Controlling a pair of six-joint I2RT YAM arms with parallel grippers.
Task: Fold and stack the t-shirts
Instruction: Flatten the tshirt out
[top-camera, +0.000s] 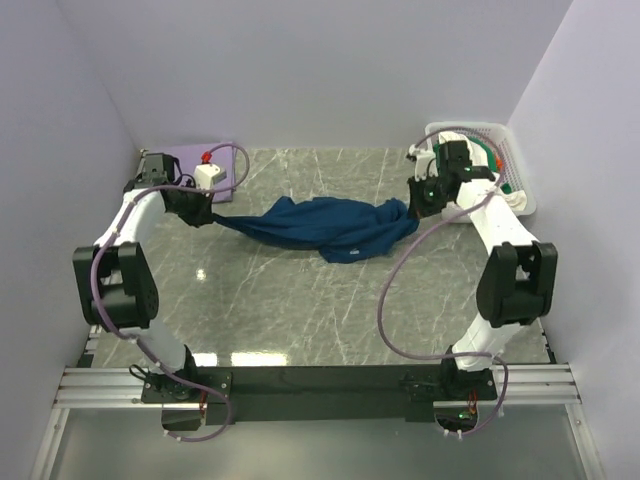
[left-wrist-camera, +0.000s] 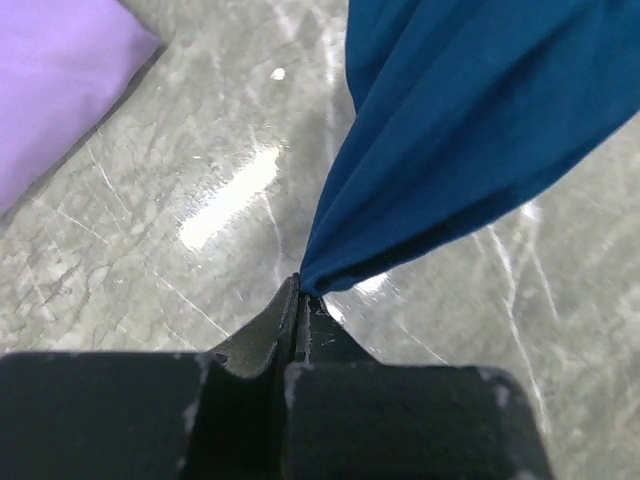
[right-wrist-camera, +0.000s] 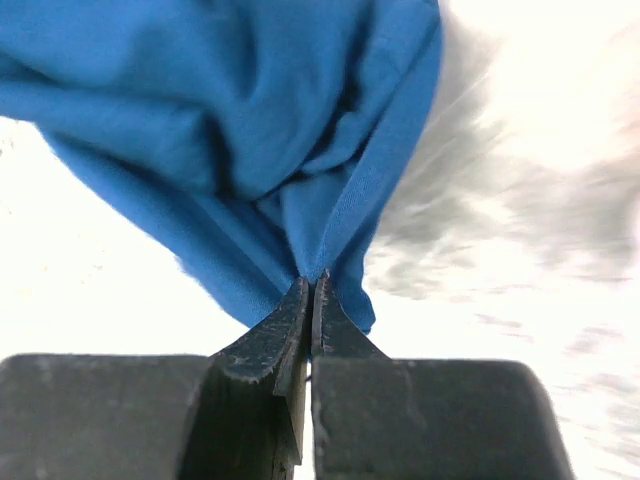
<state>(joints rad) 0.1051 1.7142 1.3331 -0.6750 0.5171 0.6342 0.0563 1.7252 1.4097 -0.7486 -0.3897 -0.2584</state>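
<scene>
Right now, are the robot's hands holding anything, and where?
Both pinch the navy t-shirt: left hand at its left end, right hand at its right end.

It looks like a robotics lab test cell: plain pale walls (top-camera: 300, 70) box in a grey marble-patterned tabletop (top-camera: 300, 310), with a left arm (top-camera: 115, 285) and right arm (top-camera: 515, 280) bolted to an aluminium rail (top-camera: 100, 385), trailing lilac cables (top-camera: 385, 290).
</scene>
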